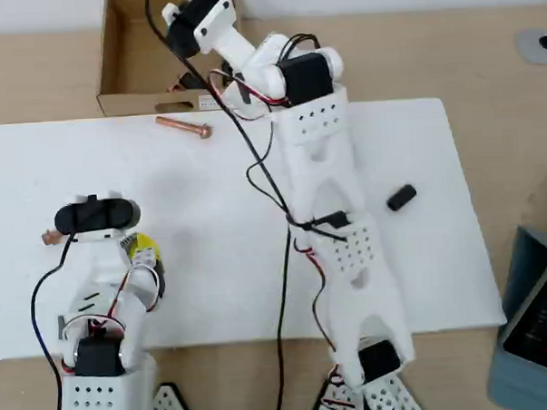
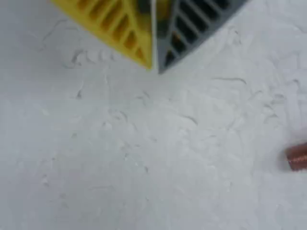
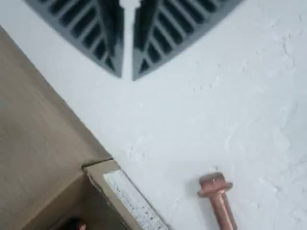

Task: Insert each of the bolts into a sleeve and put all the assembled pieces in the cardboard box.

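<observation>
judging by how things lie, the job is partly done at best. one bolt (image 1: pixel 184 127) lies bare on the white mat (image 1: pixel 212 262), just outside the front wall of the cardboard box (image 1: pixel 142 104), with no sleeve on it. a second bolt (image 1: pixel 50 236) lies well away from the box, toward the mat's near-left side, with just its copper end showing beside the left arm. a black sleeve (image 1: pixel 401 198) lies alone, far from the box on the opposite side, past the right arm.

something copper and dark shows inside the box against its front wall. it may be a finished piece, but it is too small to tell.

the right gripper (image 3: pixel 127 75) hangs over the mat next to the box's corner, its claw drawn together to a thin slit and holding nothing. the left gripper (image 2: pixel 154 67) sits far from the box over bare mat, near the second bolt, with its yellow and grey fingers pressed together and empty.

what is left, as i read it: at least two bolts need sleeving and boxing, and only one loose sleeve is plainly visible.
</observation>
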`<state>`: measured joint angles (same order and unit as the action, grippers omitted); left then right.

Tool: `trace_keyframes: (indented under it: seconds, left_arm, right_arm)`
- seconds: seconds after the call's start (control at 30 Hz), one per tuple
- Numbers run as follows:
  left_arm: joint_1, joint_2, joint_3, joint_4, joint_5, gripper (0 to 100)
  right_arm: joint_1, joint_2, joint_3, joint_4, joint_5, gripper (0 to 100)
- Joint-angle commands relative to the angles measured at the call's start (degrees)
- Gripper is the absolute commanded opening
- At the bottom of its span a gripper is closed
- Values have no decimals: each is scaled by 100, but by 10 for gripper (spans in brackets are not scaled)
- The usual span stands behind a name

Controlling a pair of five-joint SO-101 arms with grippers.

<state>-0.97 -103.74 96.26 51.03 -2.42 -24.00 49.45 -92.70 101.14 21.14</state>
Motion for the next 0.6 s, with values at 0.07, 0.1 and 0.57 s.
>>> trace_keyframes:
  seconds: [0.07,0.1,0.57]
  left_arm:
    - [-44,-40,79,0,0,2]
    - [-44,-40,79,0,0,2]
    - [-53,-40,79,0,0,2]
  right_arm:
    - [215,-716,-75,141,0,9]
    - [295,-769,101,141,0,9]
    - [1033,-2703,3925,132,-343,9]
